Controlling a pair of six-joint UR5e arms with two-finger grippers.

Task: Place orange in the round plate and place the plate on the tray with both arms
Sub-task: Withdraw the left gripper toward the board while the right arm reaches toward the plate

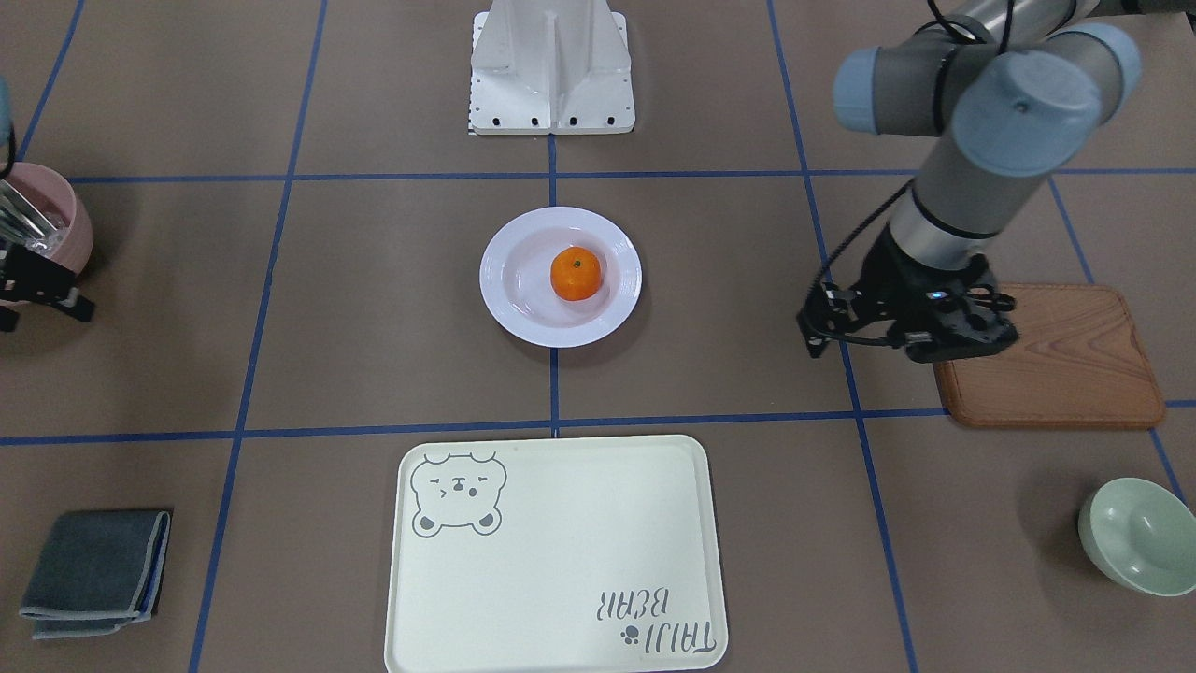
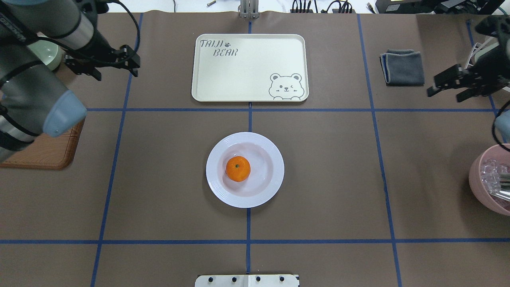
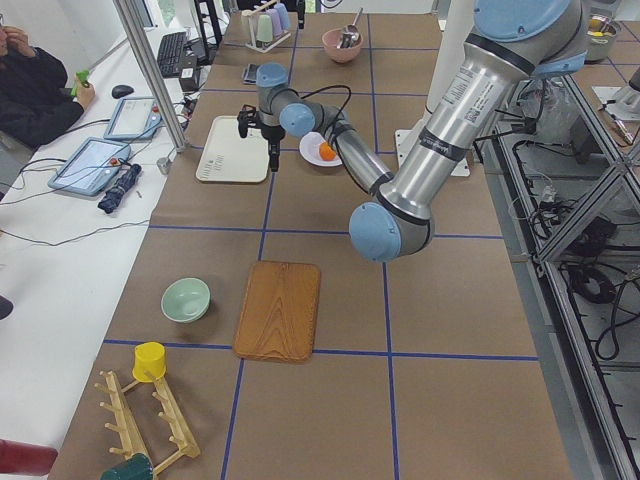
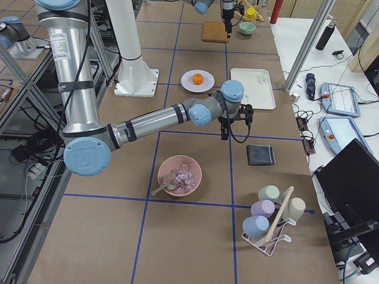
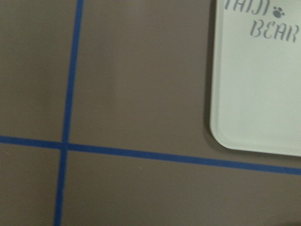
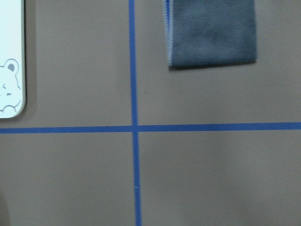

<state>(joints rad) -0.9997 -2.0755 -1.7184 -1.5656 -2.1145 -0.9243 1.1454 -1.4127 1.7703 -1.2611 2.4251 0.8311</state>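
The orange lies in the white round plate at the middle of the table. Beyond it, the cream tray with the bear drawing has nothing on it. My left gripper hangs above the bare table to the left of the tray, open and holding nothing. My right gripper hovers to the right of the grey cloth, also open and holding nothing. Both are far from the plate. The wrist views show only the table, tray corners and the cloth, with no fingers.
A brown wooden board and a pale green bowl lie on my left side. The folded grey cloth and a pink bowl of clear pieces sit on my right. A cup rack stands beyond. A person sits at the side desk.
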